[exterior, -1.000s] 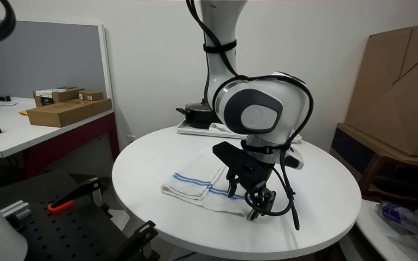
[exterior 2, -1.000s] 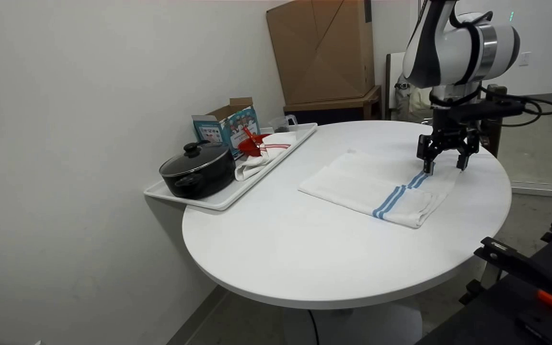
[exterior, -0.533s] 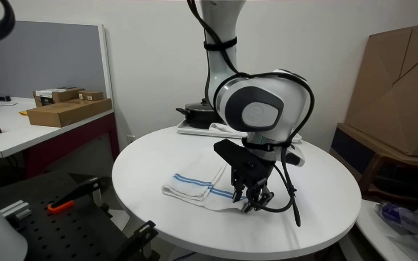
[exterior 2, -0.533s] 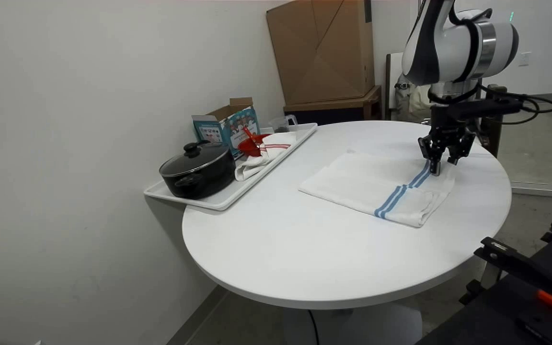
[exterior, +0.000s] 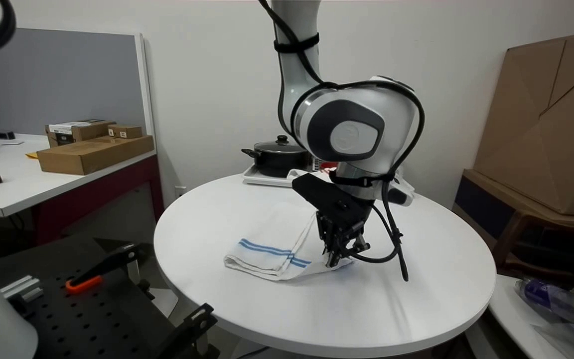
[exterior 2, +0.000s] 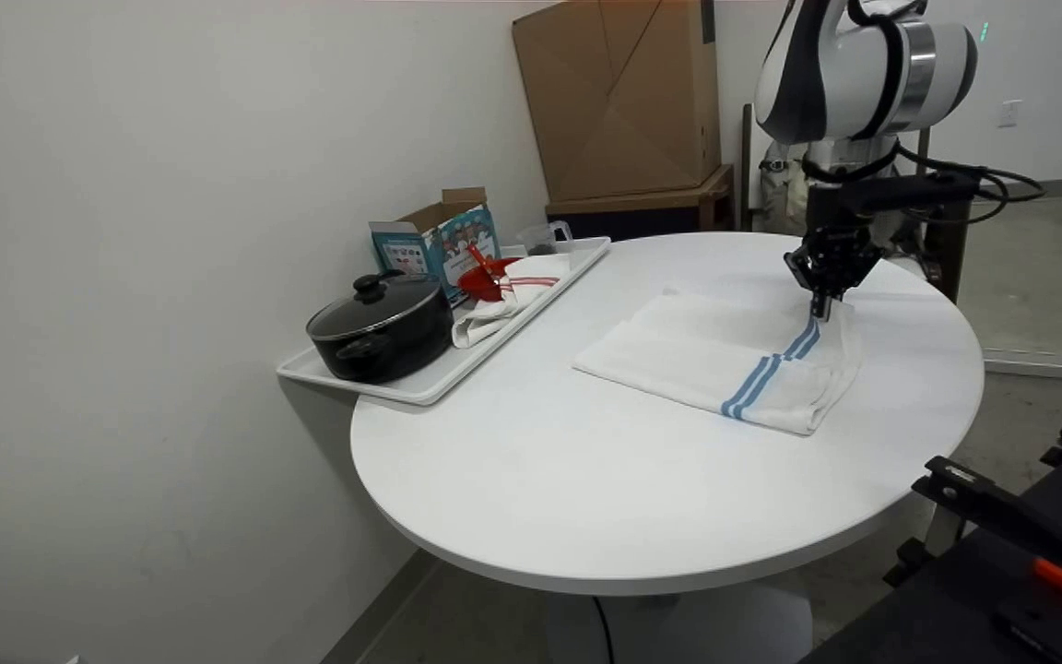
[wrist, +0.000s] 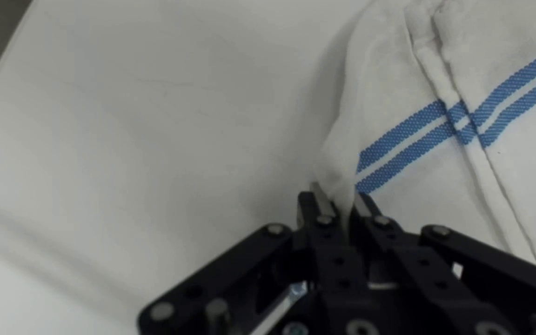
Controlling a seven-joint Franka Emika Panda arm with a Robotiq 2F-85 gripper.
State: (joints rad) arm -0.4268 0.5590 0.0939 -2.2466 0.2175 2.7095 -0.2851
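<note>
Dish towel [exterior 2: 706, 343]: white, folded, lying on the round bench [exterior 2: 577, 480]; one edge puckers up into the jaws.
Blue stripes [wrist: 399, 136]: paired, crossing the towel and stepping over a raised fold.
Jaws: clamped on the towel's edge, cloth caught between the fingertips [wrist: 306, 204], which point down.
Arm [exterior: 359, 129]: bent low above the bench.
Tray [exterior 2: 434, 385]: white, well apart from the towel, partly overhanging the bench; it carries a black lidded pot [exterior 2: 393, 332], a red-striped cloth [exterior 2: 508, 304] and an open teal box [exterior 2: 464, 242].
Large cardboard box [exterior 2: 623, 101]: beyond the bench.
</note>
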